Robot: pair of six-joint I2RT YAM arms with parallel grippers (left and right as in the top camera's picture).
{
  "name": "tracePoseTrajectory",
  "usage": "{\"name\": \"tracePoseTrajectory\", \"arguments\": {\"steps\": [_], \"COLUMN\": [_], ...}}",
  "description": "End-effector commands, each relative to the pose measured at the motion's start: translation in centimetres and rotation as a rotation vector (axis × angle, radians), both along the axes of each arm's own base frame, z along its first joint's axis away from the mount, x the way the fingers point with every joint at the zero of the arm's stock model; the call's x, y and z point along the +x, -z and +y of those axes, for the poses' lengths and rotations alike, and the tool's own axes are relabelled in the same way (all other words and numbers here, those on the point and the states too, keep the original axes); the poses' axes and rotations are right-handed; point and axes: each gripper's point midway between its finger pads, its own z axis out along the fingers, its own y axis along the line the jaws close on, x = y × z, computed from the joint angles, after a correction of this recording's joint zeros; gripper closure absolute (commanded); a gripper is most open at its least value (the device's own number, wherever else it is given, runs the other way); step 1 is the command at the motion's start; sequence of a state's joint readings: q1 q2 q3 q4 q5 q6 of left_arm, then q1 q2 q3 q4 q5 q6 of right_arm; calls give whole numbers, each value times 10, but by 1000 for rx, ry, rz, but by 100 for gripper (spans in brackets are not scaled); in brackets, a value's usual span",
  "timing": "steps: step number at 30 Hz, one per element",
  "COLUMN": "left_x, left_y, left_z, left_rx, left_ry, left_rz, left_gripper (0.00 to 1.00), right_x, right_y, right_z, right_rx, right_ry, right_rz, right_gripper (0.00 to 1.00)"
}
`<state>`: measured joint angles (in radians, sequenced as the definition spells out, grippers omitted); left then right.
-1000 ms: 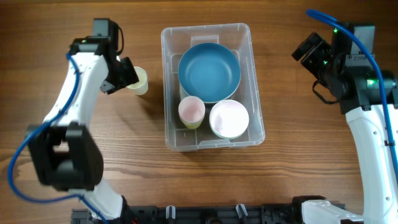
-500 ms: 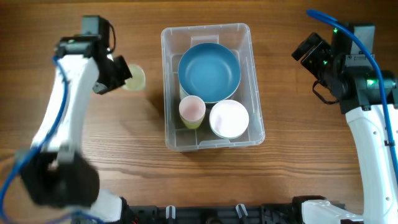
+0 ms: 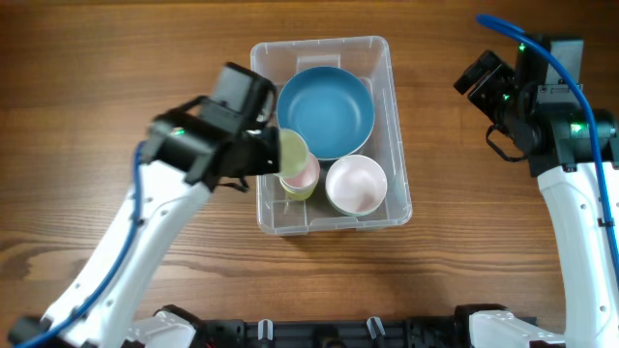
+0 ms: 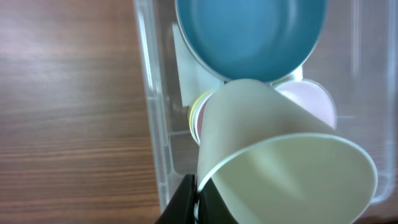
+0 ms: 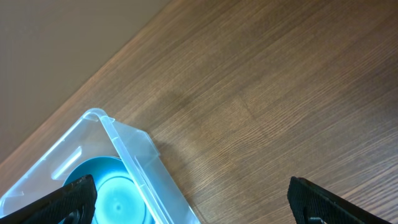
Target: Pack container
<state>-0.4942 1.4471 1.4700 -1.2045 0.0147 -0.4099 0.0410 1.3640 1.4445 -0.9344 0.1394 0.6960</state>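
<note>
The container is a clear plastic bin in mid-table. It holds a blue bowl, a pink cup and a pale pink bowl. My left gripper is shut on the rim of a pale yellow-green cup. It holds the cup tilted over the bin's left side, just above the pink cup. In the left wrist view the fingers pinch the cup wall, with the blue bowl beyond. My right gripper stands open and empty to the right of the bin.
Bare wooden table lies on all sides of the bin. In the right wrist view the container's corner and the blue bowl sit at lower left, a grey surface beyond the table edge at upper left, wood elsewhere. The arm bases stand along the near edge.
My left gripper closed on the yellow-green cup left of the bin, then carried it right and over the bin's left side. The right arm has not moved.
</note>
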Motion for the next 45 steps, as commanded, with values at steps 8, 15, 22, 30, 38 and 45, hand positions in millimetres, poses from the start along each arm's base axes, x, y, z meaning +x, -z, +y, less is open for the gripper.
{"name": "tracePoseTrajectory", "arguments": {"steps": [8, 15, 22, 30, 38, 45], "left_x": [5, 22, 20, -17, -38, -35], "left_y": [33, -55, -128, -153, -161, -89], "left_z": [-16, 12, 48, 115, 169, 186], "left_rx": [24, -110, -90, 64, 53, -45], "left_ry": [-9, -122, -201, -346, -520, -580], "left_rz": [61, -222, -536, -642, -753, -838], "left_gripper": [11, 0, 0, 0, 0, 0], "right_x": [2, 2, 2, 2, 2, 2], "right_y": [-3, -3, -3, -3, -3, -3], "right_z": [-4, -4, -4, -4, -4, -4], "right_rx": [-4, -4, -5, -4, -5, -5], "right_ry": [24, 24, 24, 24, 24, 24], "right_rz": [-9, -9, -9, -9, -9, -9], "right_gripper": [0, 0, 0, 0, 0, 0]}}
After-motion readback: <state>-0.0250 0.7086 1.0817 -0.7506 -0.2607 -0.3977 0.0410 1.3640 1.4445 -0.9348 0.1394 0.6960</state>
